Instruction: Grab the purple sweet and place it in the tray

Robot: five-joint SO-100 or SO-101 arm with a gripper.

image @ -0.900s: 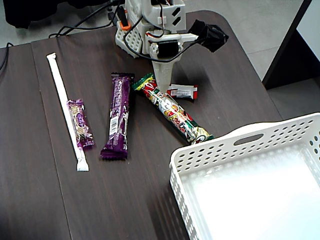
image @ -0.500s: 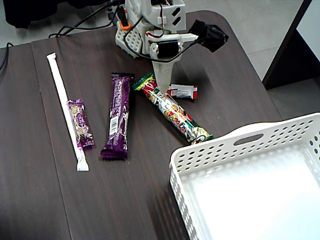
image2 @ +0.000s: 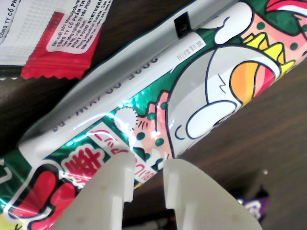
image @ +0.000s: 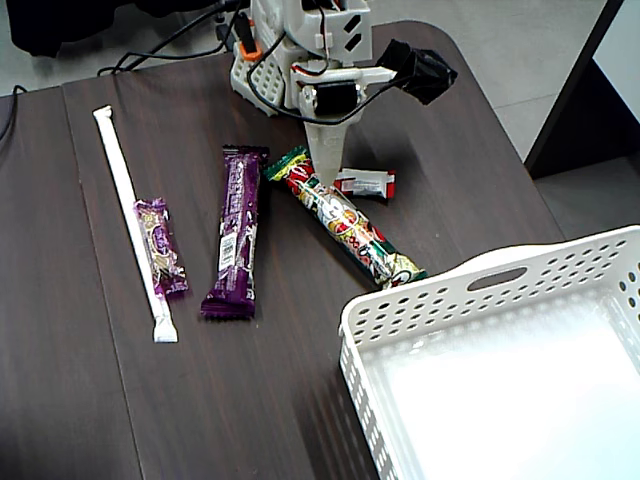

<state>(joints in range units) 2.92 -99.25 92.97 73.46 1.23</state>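
In the fixed view, a small purple sweet (image: 160, 246) lies at the left of the dark table, against a long white wrapped stick (image: 131, 216). A longer purple bar (image: 236, 231) lies to its right. My gripper (image: 325, 176) points down at the back of the table, over the top end of a long green and red packet (image: 346, 226). The wrist view shows my gripper (image2: 147, 168) with its white fingers (image2: 111, 188) almost together and nothing between them, just above that packet (image2: 158, 96). A purple wrapper corner (image2: 254, 206) peeks in at the lower right.
The white perforated tray (image: 480, 283) fills the lower right of the fixed view. A small red and white sweet (image: 365, 183) lies right of the gripper and shows in the wrist view (image2: 43, 38). The arm base (image: 300, 50) and cables sit at the back edge.
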